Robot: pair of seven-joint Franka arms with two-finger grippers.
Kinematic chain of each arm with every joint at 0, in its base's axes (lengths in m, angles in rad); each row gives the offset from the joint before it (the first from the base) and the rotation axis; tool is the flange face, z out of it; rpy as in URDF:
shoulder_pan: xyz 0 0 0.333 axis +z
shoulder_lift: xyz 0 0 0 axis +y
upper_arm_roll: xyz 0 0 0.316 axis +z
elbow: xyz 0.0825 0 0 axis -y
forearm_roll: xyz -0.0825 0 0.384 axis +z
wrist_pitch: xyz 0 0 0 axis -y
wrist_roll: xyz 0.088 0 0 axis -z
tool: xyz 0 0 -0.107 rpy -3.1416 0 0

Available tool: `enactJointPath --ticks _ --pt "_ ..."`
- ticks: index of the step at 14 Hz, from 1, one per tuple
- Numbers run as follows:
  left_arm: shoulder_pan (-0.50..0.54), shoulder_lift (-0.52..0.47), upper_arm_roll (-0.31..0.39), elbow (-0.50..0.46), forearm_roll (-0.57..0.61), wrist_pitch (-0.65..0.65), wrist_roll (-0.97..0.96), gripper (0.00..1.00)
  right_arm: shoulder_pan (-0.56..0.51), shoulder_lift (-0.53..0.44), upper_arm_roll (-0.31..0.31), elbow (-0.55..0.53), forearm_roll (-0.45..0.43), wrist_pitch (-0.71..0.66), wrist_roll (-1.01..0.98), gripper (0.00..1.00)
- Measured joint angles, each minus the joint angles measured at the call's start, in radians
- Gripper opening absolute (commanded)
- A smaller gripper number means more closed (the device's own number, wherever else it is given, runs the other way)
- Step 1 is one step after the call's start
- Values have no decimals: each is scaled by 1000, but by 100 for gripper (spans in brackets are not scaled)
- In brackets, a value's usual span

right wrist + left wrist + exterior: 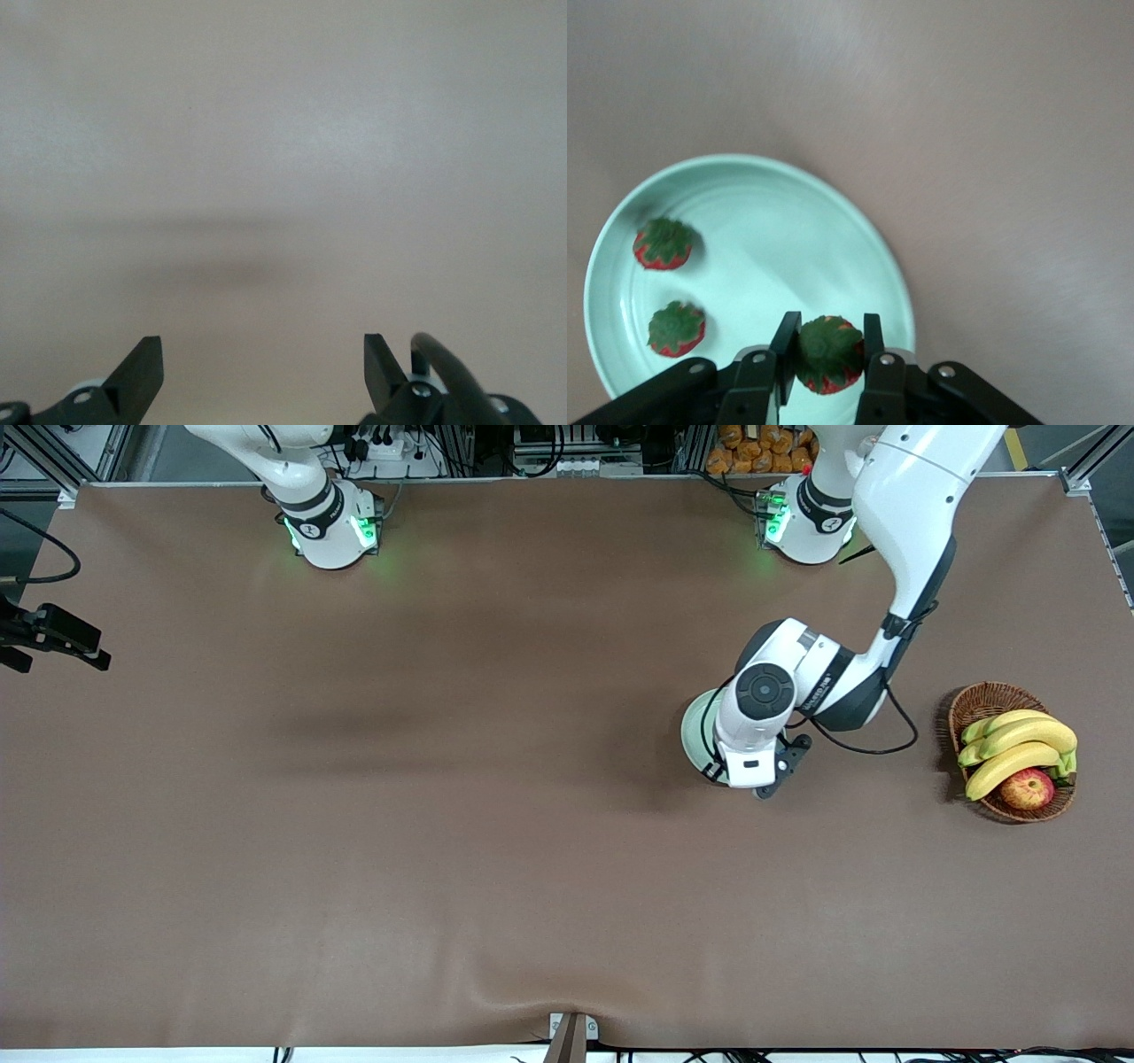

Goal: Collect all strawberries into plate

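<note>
Two strawberries (666, 243) were already laid in the mint-green plate (859, 239), while the third strawberry (829, 352) was gripped over it by the left gripper (829, 359), only its release remaining, and the right gripper (263, 367) was held wide open, idle.

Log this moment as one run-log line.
left gripper: shut on third strawberry over plate | two strawberries in plate | right gripper: open, waiting

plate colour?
Pale mint green plate, plain and glossy; clearest in the left wrist view.
</note>
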Motion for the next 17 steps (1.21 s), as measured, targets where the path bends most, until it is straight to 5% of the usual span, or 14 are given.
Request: enactJointPath --ticks 1,9,17 --pt "-1 2 -3 -16 0 -4 18 100 0 0 0 0 0 1 0 100" --pt "11 -87 -3 31 0 -62 222 100 0 0 1 -2 0 1 0 100" --pt "112 -204 -3 337 -102 -396 678 100 0 0 2 -3 0 1 0 100"
